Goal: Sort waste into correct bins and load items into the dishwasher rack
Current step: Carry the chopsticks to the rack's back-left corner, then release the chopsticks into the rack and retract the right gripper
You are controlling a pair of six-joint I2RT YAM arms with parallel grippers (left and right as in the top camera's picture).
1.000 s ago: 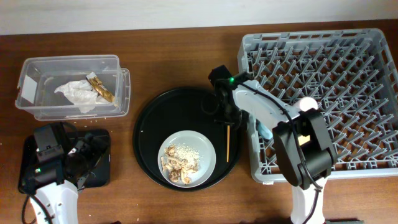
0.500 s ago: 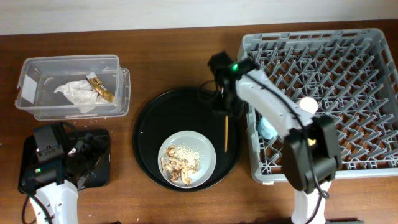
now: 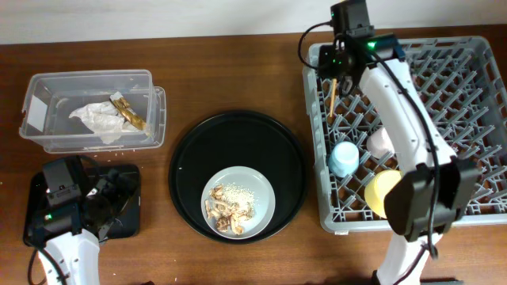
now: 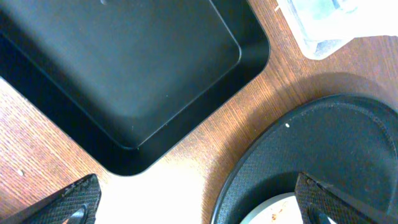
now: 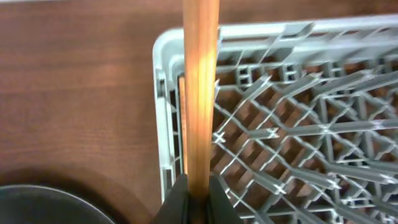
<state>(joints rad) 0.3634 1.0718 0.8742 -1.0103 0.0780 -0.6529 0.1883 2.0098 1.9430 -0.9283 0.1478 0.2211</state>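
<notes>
Overhead first: right gripper [image 3: 335, 77] clamped on chopsticks [image 3: 333, 101], upper middle of frame, hanging just over left rim of dishwasher rack [image 3: 451, 41]; light-blue cup [image 3: 344, 157], pink cup [image 3: 380, 141] and yellow bowl [image 3: 384, 192] already inside, lower left part of rack. Left wrist: left gripper [image 4: 199, 202] spread wide above shallow black tray [image 4: 124, 68], holding nothing. Right wrist: chopsticks pinched at bottom centre, running up frame right beside rack wall; one or two, cannot tell. Advice: shift further inside rim before lowering, lay chopsticks flat along a peg row, release low to avoid slipping through grid or tipping outside.
</notes>
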